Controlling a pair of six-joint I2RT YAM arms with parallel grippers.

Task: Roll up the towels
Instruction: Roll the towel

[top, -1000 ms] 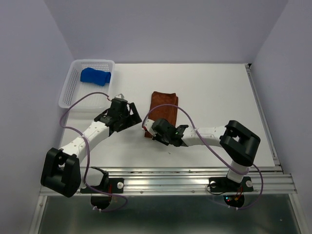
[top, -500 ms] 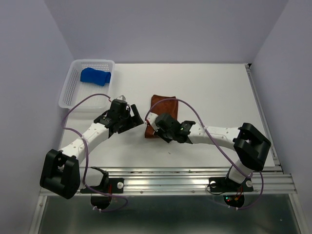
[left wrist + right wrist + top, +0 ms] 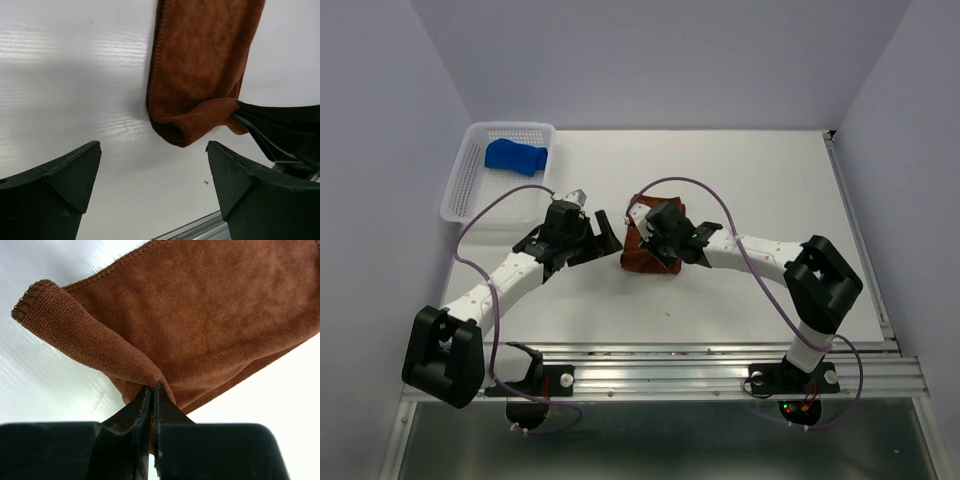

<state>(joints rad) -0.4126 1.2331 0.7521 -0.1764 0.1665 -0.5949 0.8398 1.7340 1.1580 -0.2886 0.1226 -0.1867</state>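
One towel lies in the basket, far left on the table. The other towel lies mid-table, between the left gripper and right gripper.

white perforated basket, far-left on the table; white table; metal rail along near edge

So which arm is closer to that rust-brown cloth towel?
Right. The right arm has its jaws shut on the rust-brown cloth towel; the left arm holds its jaws open beside it, not touching.

right end effector on rust-brown towel, blocking left end effector
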